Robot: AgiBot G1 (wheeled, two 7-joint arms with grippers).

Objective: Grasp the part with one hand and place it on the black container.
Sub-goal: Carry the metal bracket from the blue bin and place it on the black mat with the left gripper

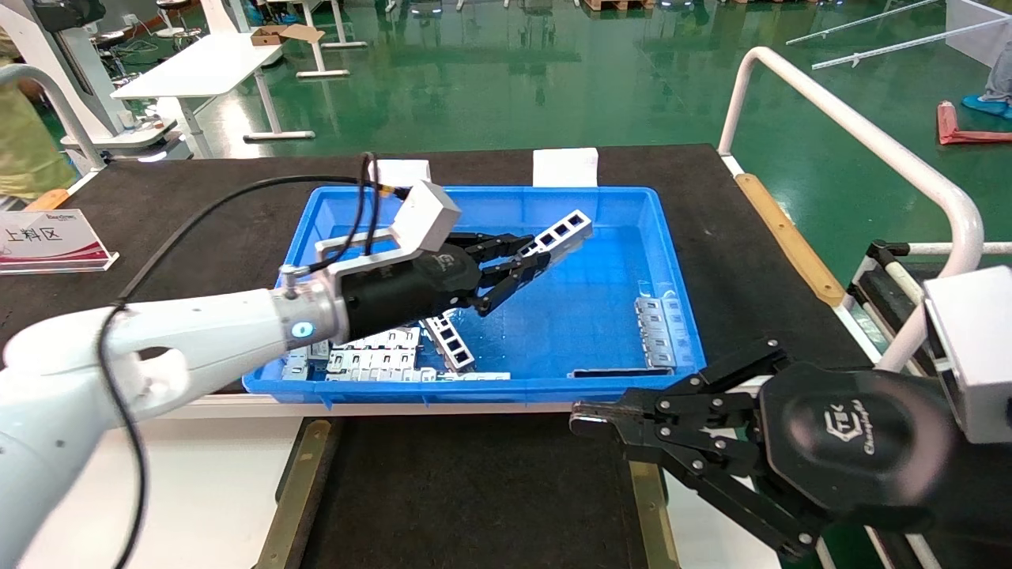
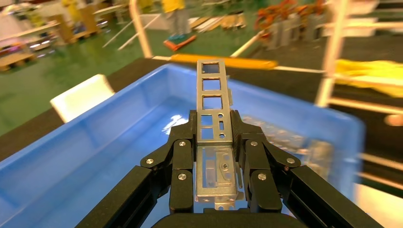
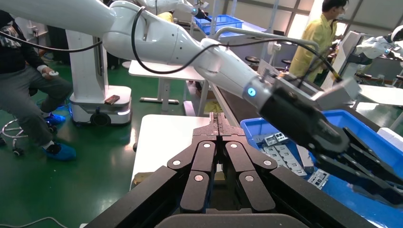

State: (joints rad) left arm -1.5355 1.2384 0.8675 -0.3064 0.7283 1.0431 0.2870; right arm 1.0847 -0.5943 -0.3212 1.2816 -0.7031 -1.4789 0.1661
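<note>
Left hand (image 1: 528,261) is holding the part (image 1: 563,231) clamped between its fingers (image 2: 183,156), over the blue bin (image 1: 316,213); the part is sticking out past the fingertips, its ladder cut-outs showing in the left wrist view (image 2: 212,95), and it is lifted off the bin's floor toward the far wall as far as the head view allows a judgement; the grasp is looking done, the carry and the placing are not. The black container (image 1: 474,490) is lying on the near side of the bin, against the bench edge, flanked by two brass strips (image 1: 296,494), with nothing resting on its visible surface; so the part is well apart from its target, with the bin's near wall between them. More parts are lying in the bin: a cluster of silver pieces (image 1: 371,359) at the near left corner under the left arm, another ladder strip (image 1: 451,340) beside them, and a stacked row (image 1: 656,332) by the right wall. Right hand (image 1: 581,419) is hanging idle at the bin's near right corner, over the container's right strip, fingers pressed together and holding nothing (image 3: 218,126). Remaining, by my reckoning: lifting clear of the near wall, drawing back over the container, lowering, releasing.
</note>
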